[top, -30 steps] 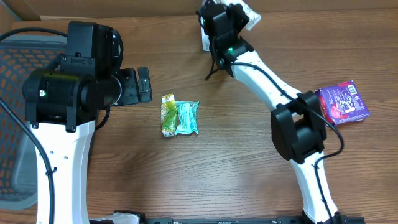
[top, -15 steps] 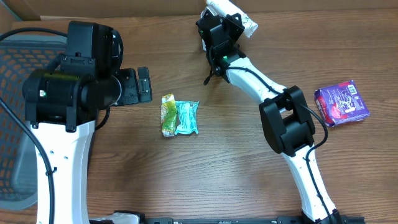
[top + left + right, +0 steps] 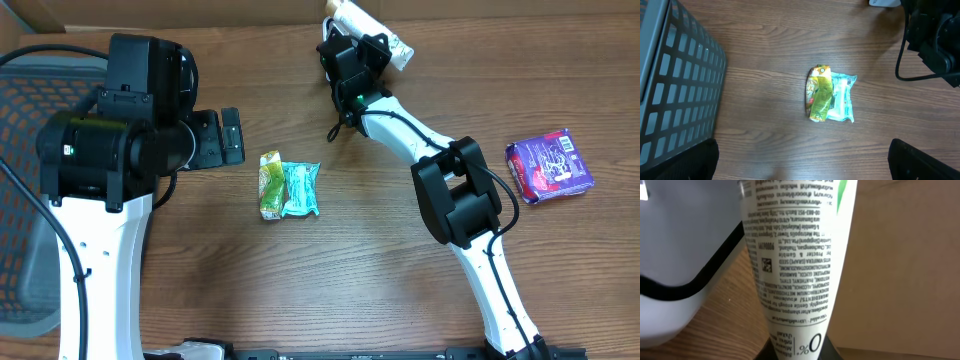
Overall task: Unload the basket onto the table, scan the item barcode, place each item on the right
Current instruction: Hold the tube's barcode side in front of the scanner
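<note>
Two sachets (image 3: 290, 188) lie touching at centre; basket (image 3: 680, 100) left; packet (image 3: 548, 165) right; tube (image 3: 375, 28) behind.

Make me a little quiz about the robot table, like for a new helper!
1. True or false: the right gripper is shut on the white tube.
2. What lies right beside the green packet, touching it? A the teal packet, B a red cup, C a spoon.
3. Fill in: the left gripper is ____ and holds nothing.
Key: 1 true; 2 A; 3 open.
</note>
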### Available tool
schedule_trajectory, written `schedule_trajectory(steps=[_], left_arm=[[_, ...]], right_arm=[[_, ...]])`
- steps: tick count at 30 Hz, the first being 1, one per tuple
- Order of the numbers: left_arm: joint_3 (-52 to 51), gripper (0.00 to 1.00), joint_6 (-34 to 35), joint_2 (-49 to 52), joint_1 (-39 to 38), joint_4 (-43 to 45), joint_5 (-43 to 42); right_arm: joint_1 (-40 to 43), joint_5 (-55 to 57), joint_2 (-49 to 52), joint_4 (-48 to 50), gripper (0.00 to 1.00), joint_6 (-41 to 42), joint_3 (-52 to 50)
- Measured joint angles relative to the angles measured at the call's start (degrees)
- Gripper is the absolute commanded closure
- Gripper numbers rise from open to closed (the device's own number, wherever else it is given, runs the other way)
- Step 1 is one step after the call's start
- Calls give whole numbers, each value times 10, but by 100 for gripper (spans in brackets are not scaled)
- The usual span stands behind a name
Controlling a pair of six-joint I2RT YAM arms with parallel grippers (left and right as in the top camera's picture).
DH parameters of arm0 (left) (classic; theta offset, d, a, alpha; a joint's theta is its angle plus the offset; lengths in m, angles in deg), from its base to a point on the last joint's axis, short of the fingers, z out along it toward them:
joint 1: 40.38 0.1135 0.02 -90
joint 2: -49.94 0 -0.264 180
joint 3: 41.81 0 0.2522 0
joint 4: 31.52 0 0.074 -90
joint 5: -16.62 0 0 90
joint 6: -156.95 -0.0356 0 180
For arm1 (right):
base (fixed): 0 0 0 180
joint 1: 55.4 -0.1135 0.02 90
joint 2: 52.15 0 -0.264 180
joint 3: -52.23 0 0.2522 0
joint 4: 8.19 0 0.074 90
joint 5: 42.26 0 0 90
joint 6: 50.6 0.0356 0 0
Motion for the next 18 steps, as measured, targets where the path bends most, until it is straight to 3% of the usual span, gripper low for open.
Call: schedule_trajectory(steps=[18], left_arm=[[0, 1, 0, 0, 0, 0, 0]], right_arm=[[-23, 4, 0, -32, 96, 10, 0]])
